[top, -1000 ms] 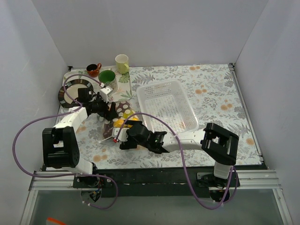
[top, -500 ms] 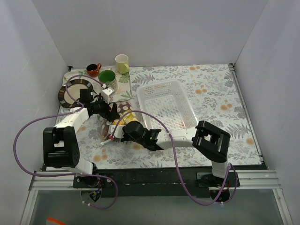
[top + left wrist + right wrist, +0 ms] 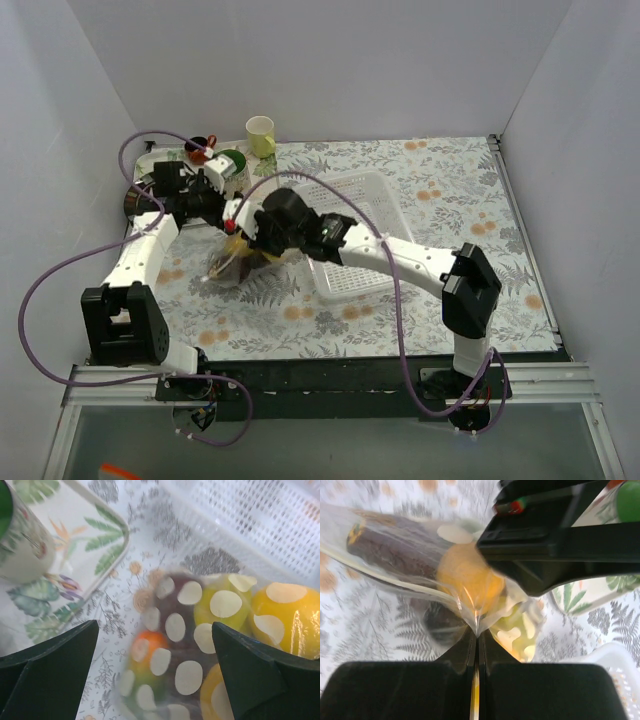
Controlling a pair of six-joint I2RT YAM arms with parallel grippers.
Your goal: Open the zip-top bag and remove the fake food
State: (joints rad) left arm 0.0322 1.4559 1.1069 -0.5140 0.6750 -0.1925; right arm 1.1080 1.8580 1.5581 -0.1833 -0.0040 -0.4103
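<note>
**Entry 1, right gripper (image 3: 477, 639).** Jaws together, clamped on a thin fold at the edge of the bag (image 3: 415, 565). The bag hangs lifted off the table, just left of the basket (image 3: 350, 225).

**Entry 2, left gripper (image 3: 154, 627).** Fingers wide apart and holding nothing. The bag's dotted face lies between and beyond them.

**Entry 3, food (image 3: 285, 615).** Yellow, orange and dark pieces, all inside the bag. The seal looks unopened, though the zip itself cannot be made out.

**Step in hand (judged).** Get a 2nd pinch opposite the 1st, so the mouth can be pulled apart.

**Handling notes (judged).**
- The left fingers should take 1 film layer only, near the right gripper's fold, and not the bulge of food.
- Close fully before pulling, because the film is slick.
- Pull the 2 grips apart gently.
- The load sags and sways, so a snatch may slip the right pinch or drop the bag.
</note>
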